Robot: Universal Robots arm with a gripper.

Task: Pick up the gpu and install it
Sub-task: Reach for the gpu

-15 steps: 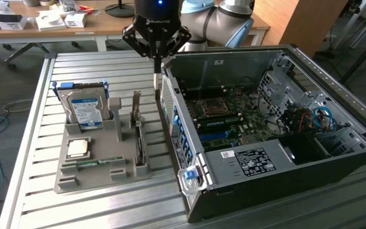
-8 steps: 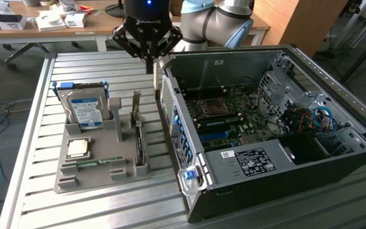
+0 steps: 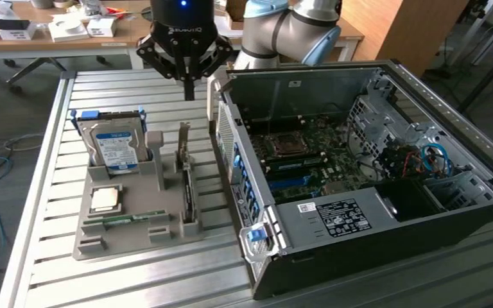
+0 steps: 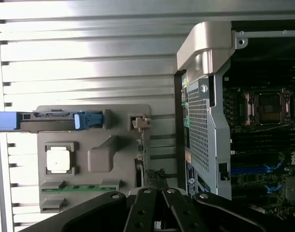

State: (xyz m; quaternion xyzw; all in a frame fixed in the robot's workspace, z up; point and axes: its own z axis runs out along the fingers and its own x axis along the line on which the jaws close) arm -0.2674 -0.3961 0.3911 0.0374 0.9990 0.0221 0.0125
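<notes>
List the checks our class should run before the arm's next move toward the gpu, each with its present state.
1. The gpu stands edge-on in the grey holder: ok.
2. The gripper holds nothing: ok.
3. The gripper is open for a grasp: not ok, shut.
4. The gripper is apart from the gpu, above the table: ok.
5. The computer case is open, motherboard exposed: ok.
6. A free slot for the card: cannot tell.

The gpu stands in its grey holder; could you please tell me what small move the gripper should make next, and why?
Probably open the fingers: the gripper hangs shut, clear above the gpu, which stands edge-on in the holder, ungrasped.
</notes>
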